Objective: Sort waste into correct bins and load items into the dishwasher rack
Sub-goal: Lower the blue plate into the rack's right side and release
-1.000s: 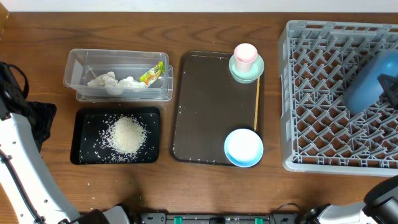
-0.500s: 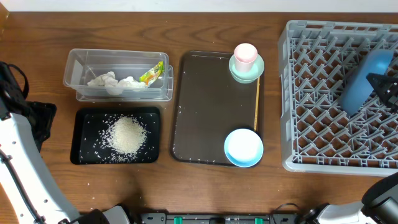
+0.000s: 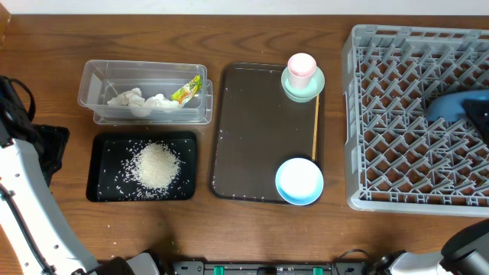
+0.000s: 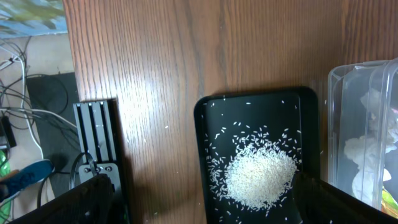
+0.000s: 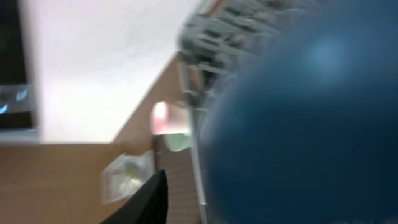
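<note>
A large dark blue bowl [image 3: 454,105] sits apparently on edge in the grey plastic lattice dishwasher rack [image 3: 382,137], against the right gripper [image 3: 481,118] — grip unreadable through blur — and may topple if released unseated.

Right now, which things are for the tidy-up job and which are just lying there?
For the job: rice, tissue wads, wrapper, clear tub, black tray, dark blue bowl, light blue bowl, mint dish, pink cup, wooden stick, grey rack.

Just lying about: brown serving tray, wooden table.
</note>
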Motion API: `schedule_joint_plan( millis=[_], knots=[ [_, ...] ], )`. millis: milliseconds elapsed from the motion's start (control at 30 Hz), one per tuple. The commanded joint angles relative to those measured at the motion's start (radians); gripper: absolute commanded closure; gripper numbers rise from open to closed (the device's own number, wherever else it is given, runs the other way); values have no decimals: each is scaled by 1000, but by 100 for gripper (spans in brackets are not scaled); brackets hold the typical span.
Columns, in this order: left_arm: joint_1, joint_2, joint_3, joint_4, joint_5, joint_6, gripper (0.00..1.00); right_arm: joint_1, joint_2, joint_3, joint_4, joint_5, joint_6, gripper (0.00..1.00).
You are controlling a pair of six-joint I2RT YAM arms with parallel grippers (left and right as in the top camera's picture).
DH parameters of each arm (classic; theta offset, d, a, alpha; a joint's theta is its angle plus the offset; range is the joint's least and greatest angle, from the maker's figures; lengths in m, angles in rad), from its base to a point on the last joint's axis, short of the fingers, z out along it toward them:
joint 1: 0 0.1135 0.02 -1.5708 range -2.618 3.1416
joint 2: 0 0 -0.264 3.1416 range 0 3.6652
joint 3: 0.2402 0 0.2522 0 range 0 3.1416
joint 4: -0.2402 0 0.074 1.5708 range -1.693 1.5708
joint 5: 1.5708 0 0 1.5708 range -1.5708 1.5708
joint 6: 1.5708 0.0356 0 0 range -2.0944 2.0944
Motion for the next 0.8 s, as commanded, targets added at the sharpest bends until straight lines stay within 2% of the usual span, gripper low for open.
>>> schedule_joint_plan(
  millis=[0,67,167,300,567,767],
  knots=[
    [4,2,2,-3,-8,-16,6,-2,-58,10,0,137,92,67],
    [4,2,2,-3,-8,-16,6,-2,-89,10,2,157,108,67],
    [4,2,2,-3,-8,-16,6,-2,-153,10,11,184,136,63],
    [4,2,2,-3,-8,-16,6,0,-256,10,26,200,158,44],
    [4,2,2,-3,-8,-16,6,82,-418,10,132,209,162,43],
    [4,2,2,-3,-8,-16,6,205,-425,10,97,390,181,42]
  ],
)
